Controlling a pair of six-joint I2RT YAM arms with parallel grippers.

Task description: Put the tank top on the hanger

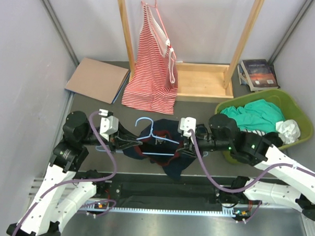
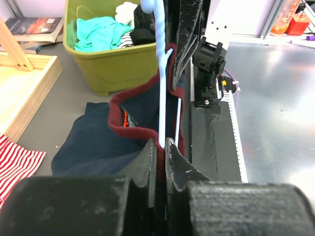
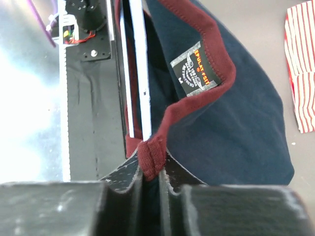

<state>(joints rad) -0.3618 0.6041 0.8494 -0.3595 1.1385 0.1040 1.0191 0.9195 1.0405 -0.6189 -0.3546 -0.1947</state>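
Tank top (image 1: pixel 169 159): you hold it bunched between your two grippers, lifted by its dark red trim. The navy body sags below the grip points, toward the arm bases.
Hanger (image 1: pixel 155 134): the light-blue wire sits between your grippers, its hook on their far side. From the left wrist, the wire runs straight out from your left fingertips, inside the red-trimmed opening of the tank top.
Left gripper (image 2: pixel 161 146): your fingers are pressed together on the red trim. The hanger wire enters the same pinch, but you cannot tell from here whether the wire itself is clamped.
Right gripper (image 3: pixel 151 160): your fingers are squeezed tight on a folded seam of the red trim, with pale wire running just left of the pinch.
Neck label (image 3: pixel 194 66): it is sewn inside the trim, a little beyond your right fingertips and to their right.
Striped top (image 1: pixel 151 81): red and white, it hangs on the wooden rack (image 1: pixel 201 80), well beyond both grippers.
Bin (image 1: pixel 299 115): yellow-green, it stands on the outer side of your right arm, near its elbow, with a green garment (image 1: pixel 252 114) heaped inside.
Books (image 1: pixel 259 74): they are stacked beyond the bin, far from your right gripper.
Cardboard (image 1: pixel 96 80): it lies flat beyond your left arm, on the outer side, well apart from the left gripper.
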